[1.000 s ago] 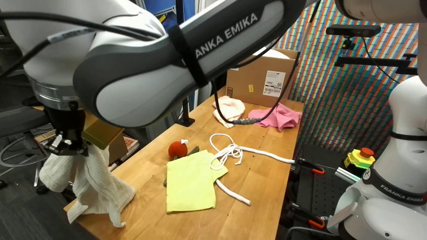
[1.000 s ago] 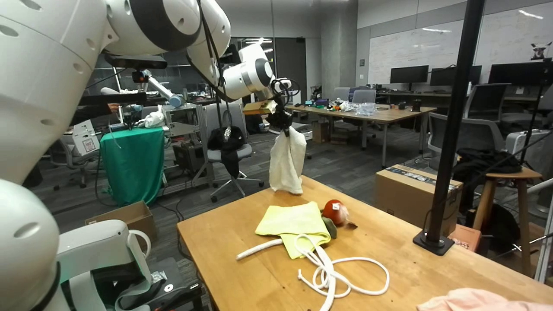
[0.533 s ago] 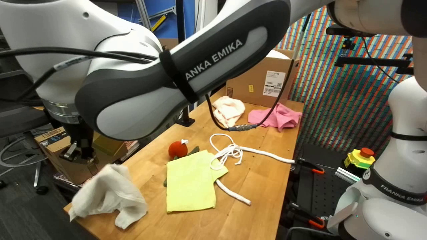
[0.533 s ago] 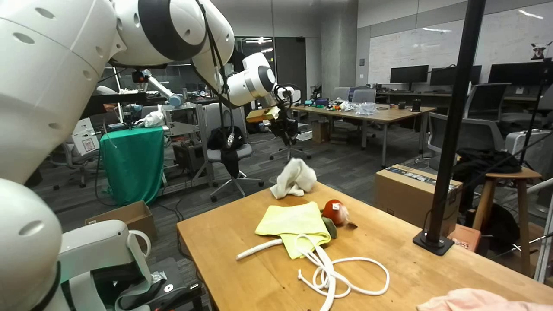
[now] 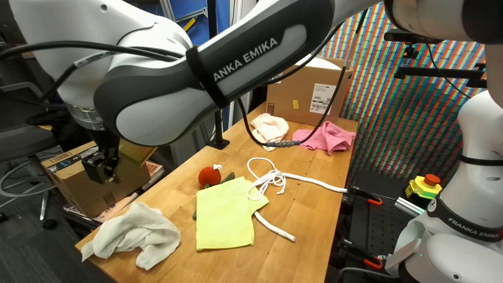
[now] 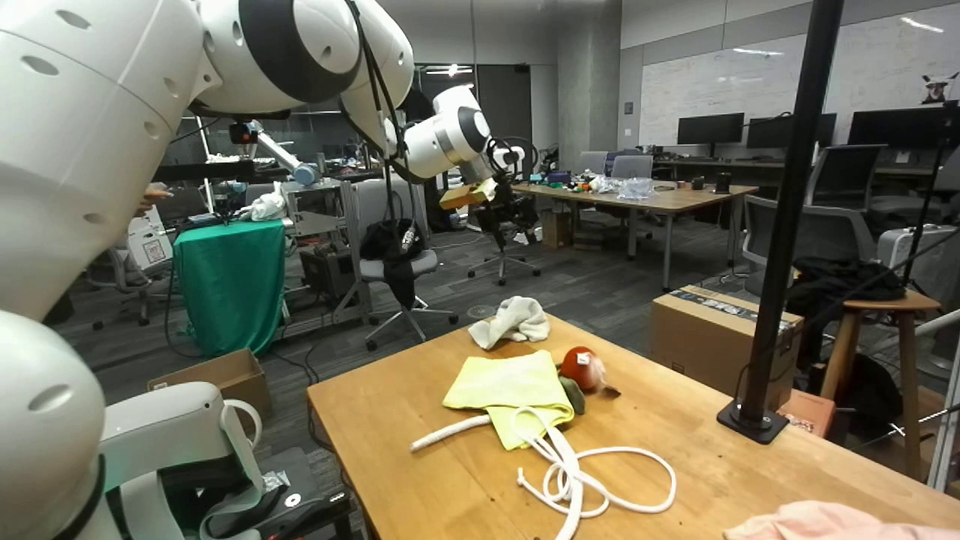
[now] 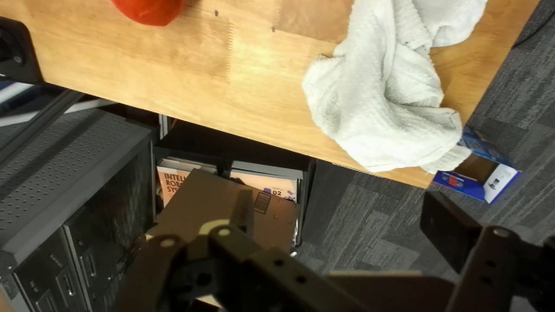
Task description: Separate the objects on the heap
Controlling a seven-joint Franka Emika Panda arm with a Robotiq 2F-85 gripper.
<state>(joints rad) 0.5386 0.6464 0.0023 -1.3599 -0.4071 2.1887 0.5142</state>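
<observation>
My gripper (image 7: pixel 342 216) stands open in the wrist view, its fingers wide apart with only floor and a box seen between them. In an exterior view it hovers past the table's far corner (image 6: pixel 514 225). A crumpled white cloth (image 5: pixel 141 236) lies on that corner, apart from the gripper. What is left of the heap lies beside it: a folded yellow cloth (image 5: pixel 224 214), a knotted white rope (image 5: pixel 271 179) partly under and over it, a dark green item (image 6: pixel 572 394) mostly hidden beneath, and a red ball-like object (image 6: pixel 579 367) against its edge.
A pale pink cloth (image 5: pixel 271 129), a deeper pink one (image 5: pixel 326 137) and a cardboard box (image 5: pixel 298 98) occupy the table's far end. A black pole (image 6: pixel 772 225) rises at the table's edge. Below the gripper, a carton (image 5: pixel 63 165) stands off the table.
One second ago the white cloth hung from my shut gripper. The jaws have opened, the cloth has dropped onto the table corner, and the gripper has shifted slightly to the right in both exterior views.
</observation>
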